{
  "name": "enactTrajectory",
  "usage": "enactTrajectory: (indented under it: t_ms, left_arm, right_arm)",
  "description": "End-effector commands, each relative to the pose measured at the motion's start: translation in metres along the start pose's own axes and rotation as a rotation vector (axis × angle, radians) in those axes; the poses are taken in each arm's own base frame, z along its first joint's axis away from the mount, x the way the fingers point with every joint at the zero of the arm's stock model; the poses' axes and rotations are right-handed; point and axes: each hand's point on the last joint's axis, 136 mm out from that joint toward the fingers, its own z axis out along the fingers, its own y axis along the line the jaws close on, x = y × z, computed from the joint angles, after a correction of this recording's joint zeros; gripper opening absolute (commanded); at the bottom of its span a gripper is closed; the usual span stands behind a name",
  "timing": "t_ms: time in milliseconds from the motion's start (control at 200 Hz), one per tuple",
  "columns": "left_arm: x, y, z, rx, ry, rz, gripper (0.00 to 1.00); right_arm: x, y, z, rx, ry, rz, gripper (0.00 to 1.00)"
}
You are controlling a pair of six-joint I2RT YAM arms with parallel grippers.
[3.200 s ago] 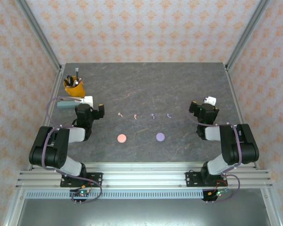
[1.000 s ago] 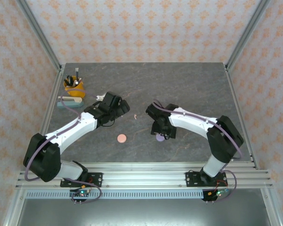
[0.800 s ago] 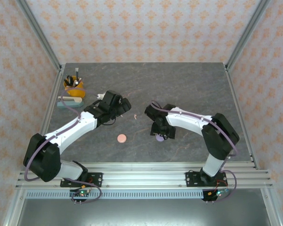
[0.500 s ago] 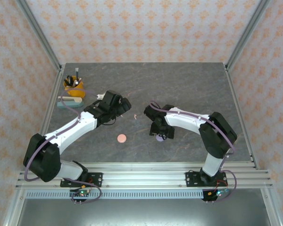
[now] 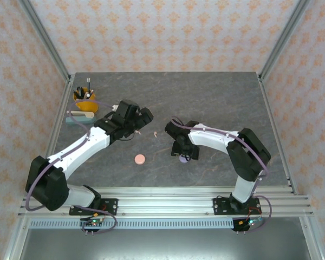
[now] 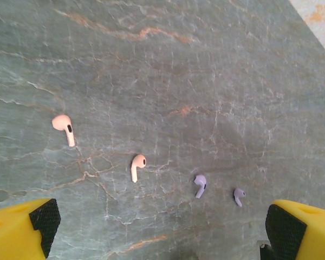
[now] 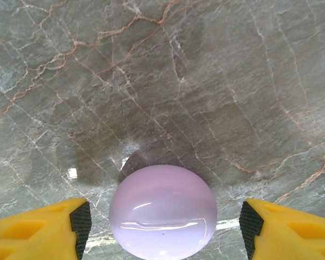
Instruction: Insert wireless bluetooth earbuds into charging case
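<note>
the right gripper (image 7: 165, 223) hangs low over the lilac case (image 7: 162, 208). its jaws stand open at 9 and 3 o'clock of the case and do not touch it. the left gripper (image 6: 163, 226) is wide open and holds nothing. under it, on the table (image 6: 206, 65), lie a pink earbud (image 6: 63, 128), a second pink earbud (image 6: 137, 165), a lilac earbud (image 6: 200, 184) and a second lilac earbud (image 6: 238, 195). the row runs from 10 o'clock down to 4 o'clock. the pink case (image 5: 140, 158) sits at 9 o'clock of the lilac one. no earbud is in a case yet. i think the step now is to grab the lilac case. next, the right jaws should close gently so the round case does not slip.

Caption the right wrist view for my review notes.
Lilac round case on the stone table, sitting untouched between the open jaws.
</note>
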Motion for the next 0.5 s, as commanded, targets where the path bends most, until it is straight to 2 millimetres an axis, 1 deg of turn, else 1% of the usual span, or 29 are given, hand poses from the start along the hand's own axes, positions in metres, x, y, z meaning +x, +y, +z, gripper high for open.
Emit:
enactTrajectory:
  t_ms: [0,145,225,350,495]
  left_arm:
    - [0.015,-0.012,0.009,0.037,0.082,-0.001,1.0]
    - [0.026,-0.016,0.021,0.064,0.136,-0.014,1.0]
    - [0.03,-0.013,0.026,0.062,0.148,-0.02,1.0]
    - [0.033,-0.01,0.028,0.043,0.159,-0.004,1.0]
    - [0.036,-0.01,0.03,0.034,0.17,0.024,1.0]
  right_arm:
    - [0.005,-0.005,0.011,0.026,0.014,0.002,0.73]
    - [0.008,-0.006,0.016,0.027,0.027,0.005,0.73]
    - [0.009,-0.006,0.018,0.027,0.028,0.011,0.72]
    - [0.01,-0.007,0.021,0.027,0.032,0.016,0.7]
    - [0.012,-0.008,0.024,0.029,0.037,0.016,0.67]
